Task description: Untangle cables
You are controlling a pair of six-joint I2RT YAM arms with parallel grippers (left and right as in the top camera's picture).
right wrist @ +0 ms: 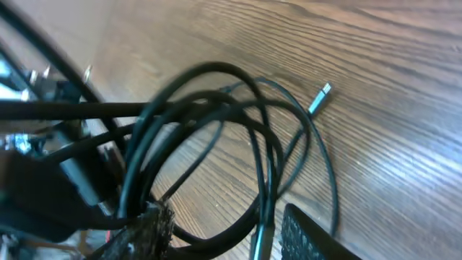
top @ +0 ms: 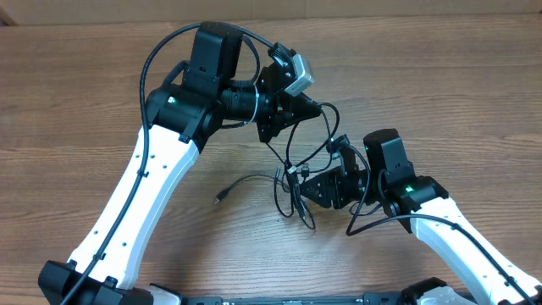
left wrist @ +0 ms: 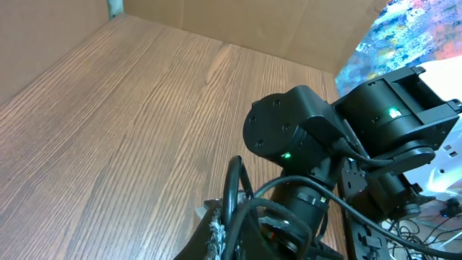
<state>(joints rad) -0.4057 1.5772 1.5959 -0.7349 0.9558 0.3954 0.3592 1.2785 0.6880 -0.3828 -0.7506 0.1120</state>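
A tangle of thin black cables (top: 289,181) hangs above the wooden table (top: 102,102) at the middle. One strand runs left to a silver-tipped plug (top: 219,200). My left gripper (top: 315,108) hovers above the tangle, shut on a cable strand that droops down to the bundle; in the left wrist view this cable (left wrist: 234,180) passes between its closed fingers (left wrist: 216,230). My right gripper (top: 298,183) sits at the tangle's right side. Its fingers (right wrist: 148,230) stand apart with looped cables (right wrist: 209,67) passing between them. The silver plug (right wrist: 320,97) lies beyond.
In the left wrist view, the right arm (left wrist: 375,123) looms close ahead, with a cardboard wall (left wrist: 289,29) and a colourful sheet (left wrist: 404,36) behind. Thick black wires of the arms (top: 152,59) arch near the left gripper.
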